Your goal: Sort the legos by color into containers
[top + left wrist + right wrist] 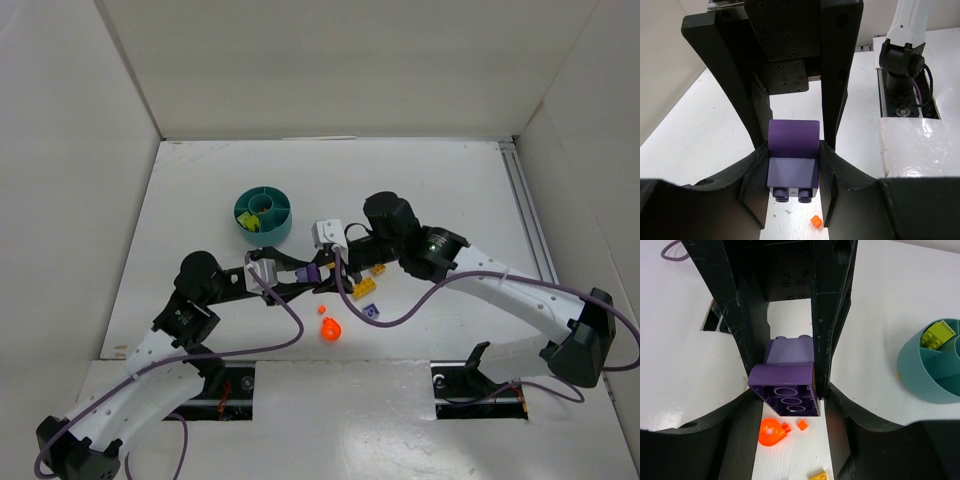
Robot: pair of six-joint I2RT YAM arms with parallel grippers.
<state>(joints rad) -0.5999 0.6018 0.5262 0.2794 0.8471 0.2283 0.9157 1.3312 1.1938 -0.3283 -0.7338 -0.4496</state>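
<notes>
A purple lego brick (312,272) hangs above the table between both grippers. My left gripper (303,273) is shut on it; in the left wrist view (792,148) the brick (792,172) sits tight between my fingers, studs toward the camera. My right gripper (327,266) meets it from the other side; in the right wrist view (788,390) the brick (787,390) shows its hollow underside between my fingers. The teal dish (263,214) stands to the back left and holds a lime green brick (249,222), also seen in the right wrist view (938,335).
On the table below lie an orange-red round piece (331,329), a tiny orange bit (321,308), yellow bricks (366,289) and a small purple brick (372,312). White walls enclose the table on three sides. A metal rail (530,220) runs along the right edge.
</notes>
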